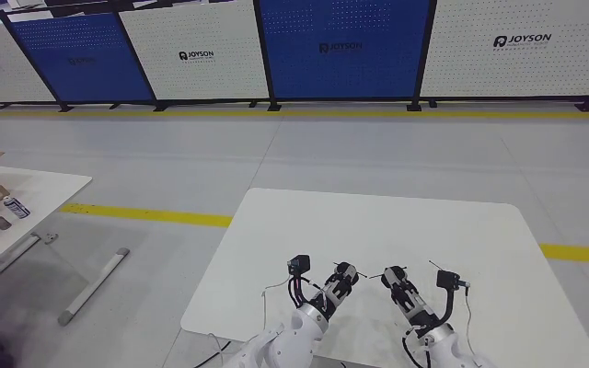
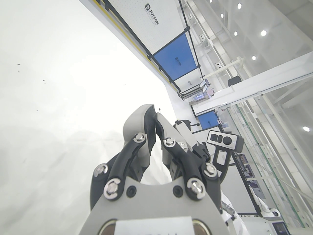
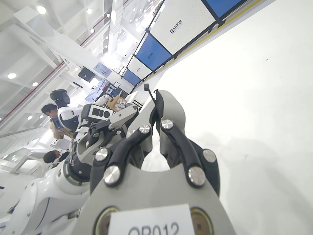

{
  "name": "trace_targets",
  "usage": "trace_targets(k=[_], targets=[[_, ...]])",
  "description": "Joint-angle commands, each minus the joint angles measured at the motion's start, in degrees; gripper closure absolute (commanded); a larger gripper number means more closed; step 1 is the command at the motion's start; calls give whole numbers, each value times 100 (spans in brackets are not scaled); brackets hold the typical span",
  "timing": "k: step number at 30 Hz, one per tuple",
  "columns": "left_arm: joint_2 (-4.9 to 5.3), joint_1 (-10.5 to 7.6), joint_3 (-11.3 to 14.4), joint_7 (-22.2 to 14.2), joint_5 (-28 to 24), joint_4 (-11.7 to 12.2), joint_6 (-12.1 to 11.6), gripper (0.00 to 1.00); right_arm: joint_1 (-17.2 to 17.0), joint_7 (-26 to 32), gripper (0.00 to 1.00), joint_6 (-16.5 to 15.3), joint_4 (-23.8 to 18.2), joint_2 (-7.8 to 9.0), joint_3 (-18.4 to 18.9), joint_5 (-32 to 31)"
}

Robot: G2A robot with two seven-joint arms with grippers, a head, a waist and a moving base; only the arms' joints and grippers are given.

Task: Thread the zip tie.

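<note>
Your right gripper (image 3: 156,95) clamps the zip tie (image 3: 147,87) with its head poking clear, likely to present the slot to the left gripper (image 2: 154,110), whose pads are pressed together.

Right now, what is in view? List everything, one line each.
zip tie: one, black, clamped in the right gripper, its head sticking out past the fingertips
table: one, white, under both arms
side table: one, white, at the top view's left edge
container: one, blue and white, on the side table
bar: one, grey, on the floor between the two tables
panels: several, blue and white, in a row at the back
floor lines: two, yellow, one by the tables, one along the panels
left gripper: one, grey and black, shut, over the table; a small dark tip shows past its fingertips, and I cannot tell what it is
right gripper: one, grey and black, shut on the zip tie
</note>
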Motion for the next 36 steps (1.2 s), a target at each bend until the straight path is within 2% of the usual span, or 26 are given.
trace_targets(k=[1,25,36], targets=[[0,0,0,0,0,0,0,100,33,5,100,9,40,-19,-2,22],[0,0,0,0,0,0,0,100,-71,-38,100,-59,26,-109,139,-117],[0,0,0,0,0,0,0,100,20,63,100,218,29,-207,46,-305]])
